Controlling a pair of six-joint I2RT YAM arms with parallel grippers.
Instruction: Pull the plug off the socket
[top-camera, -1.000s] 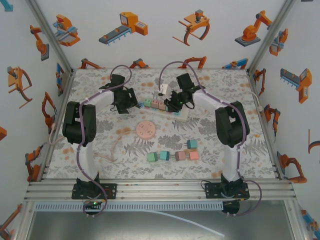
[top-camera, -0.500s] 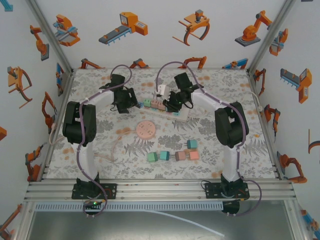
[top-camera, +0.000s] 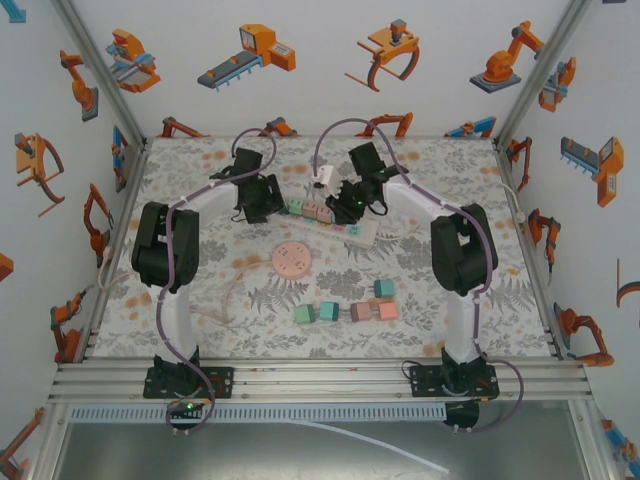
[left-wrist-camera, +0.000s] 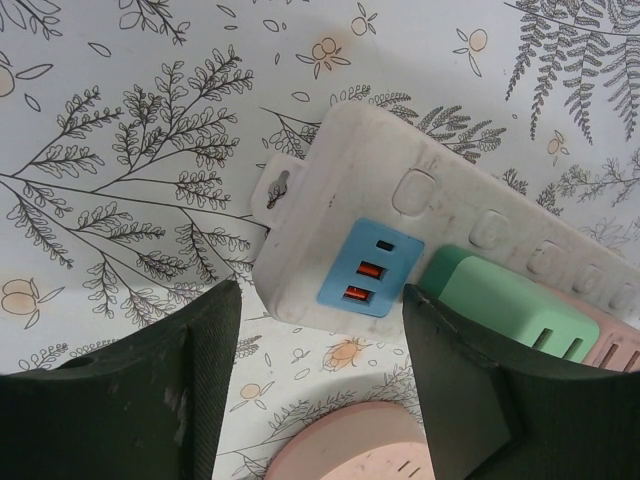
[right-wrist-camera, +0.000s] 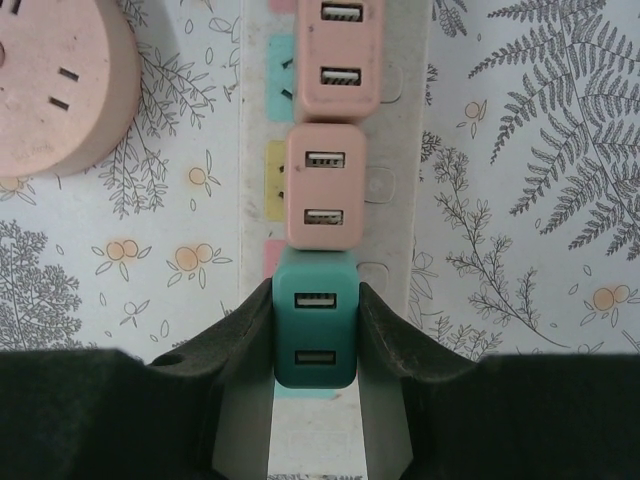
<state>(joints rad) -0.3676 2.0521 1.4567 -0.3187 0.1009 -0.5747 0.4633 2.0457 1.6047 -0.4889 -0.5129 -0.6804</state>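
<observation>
The right claw (right-wrist-camera: 315, 290) is clamped on the dark teal square plug (right-wrist-camera: 315, 340), with one black padded finger against each flank (the plug's two USB slots face the wrist camera). The plug stands on the long white plastic power strip (right-wrist-camera: 400, 150), in the last place but one. Straight ahead of the fingertips comes a pale pink square plug (right-wrist-camera: 325, 185), then a second pink plug (right-wrist-camera: 340, 55), both on the same strip. Off to one side of the claw, a round pink socket disc (right-wrist-camera: 50, 90) lies on the white leaf-printed table cover (right-wrist-camera: 520, 150).

The left claw (left-wrist-camera: 320, 300) stands part open and grips nothing. The strip's end, with its blue panel (left-wrist-camera: 368, 268) of two orange ports, lies just ahead between its fingers. A mint green plug (left-wrist-camera: 500, 300) sits beside one finger.
</observation>
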